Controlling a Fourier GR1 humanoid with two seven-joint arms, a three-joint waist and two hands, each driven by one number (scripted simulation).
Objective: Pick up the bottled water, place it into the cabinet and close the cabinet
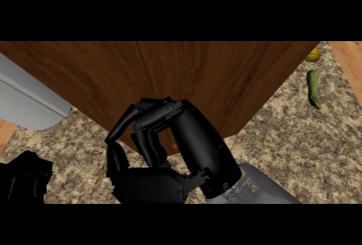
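Two hands show up here, and the right hand (198, 143) is the main event: it comes up from the bottom edge on its grey forearm (258, 189) and sits dead centre, right at the lower corner of the cabinet (198, 72). Its fingers (124, 129) are curled over and hooked downward, and you can see wood and speckled table (297, 143) through the gap under them, so they're closed up on nothing as far as the view shows. The knuckles look like they're up against the cabinet's brown face, though actual contact is hard to call from this steep angle. The cabinet fills most of the upper part of the view as a big dark wood panel with a faint vertical seam running down it, and it's tough to say from here whether that means the door is fully closed. The bottle doesn't show anywhere, so where it sits can't be told. The left hand (25, 179) is just a black shape poking in at the lower left edge, low over the table, and whether it's open or shut can't be told either. Off to the right, well apart from the hands, a cucumber (313, 89) lies on the table with a small yellow fruit (313, 55) just above it. A grey object (25, 100) sits at the left edge beside the cabinet.
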